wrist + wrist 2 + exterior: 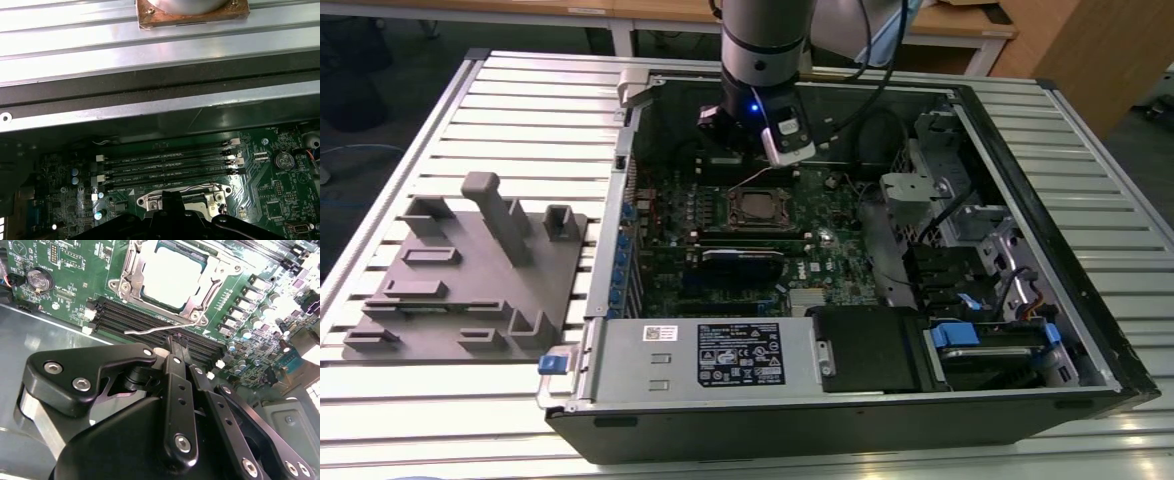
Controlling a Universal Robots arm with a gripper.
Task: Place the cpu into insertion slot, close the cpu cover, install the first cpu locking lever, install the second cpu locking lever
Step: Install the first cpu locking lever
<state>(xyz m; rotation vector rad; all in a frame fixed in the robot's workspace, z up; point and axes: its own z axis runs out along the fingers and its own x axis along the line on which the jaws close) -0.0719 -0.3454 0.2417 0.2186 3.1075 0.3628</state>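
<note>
The gripper (173, 342) hangs low over the board with its jaws pressed together and, as far as I can see, nothing between them. Its tips stand just beside a thin wire lever (150, 330), which sticks out free over the memory slots (120, 320). The cpu (172, 275) lies in the insertion slot (735, 210), and the cpu cover (207, 290) seems to lie down around it. I think the danger is that the smooth wire slips off the tips and springs back, or that the tips scratch the memory slots. The chip's top shines very white, so its fit is not readable. The gripper's body hides the near board, and I cannot tell if this lever is the first or the second
</note>
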